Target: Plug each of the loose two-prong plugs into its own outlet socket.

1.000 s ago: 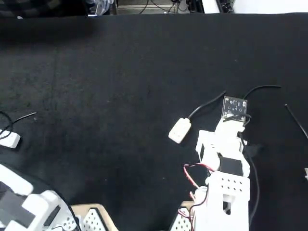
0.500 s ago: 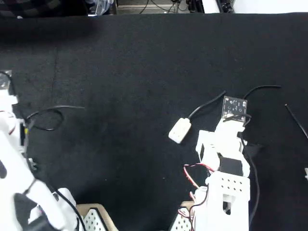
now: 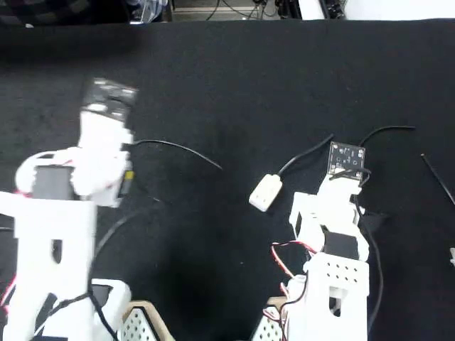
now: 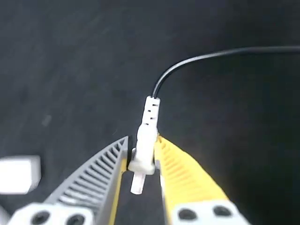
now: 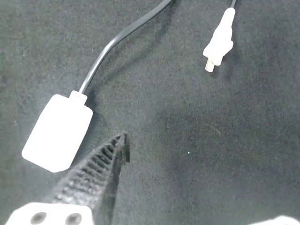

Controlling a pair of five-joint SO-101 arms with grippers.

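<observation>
Outlet socket (image 3: 266,192): white, flat on your black table (image 3: 213,78), its cable (image 3: 306,153) trailing away, just beside your right arm (image 3: 330,241); left arm (image 3: 64,206) stands over the table's left side; right gripper (image 5: 197,183) spread wide over the table near that socket, a loose plug (image 5: 219,43) lying apart beyond; left gripper (image 4: 140,145) pinches the second plug (image 4: 149,112), cable end pointing away from the wrist.

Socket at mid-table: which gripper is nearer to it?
Right. The right gripper hangs open just beside the socket, not touching it. The left gripper, shut on a plug, is far off over the table's left part.
</observation>
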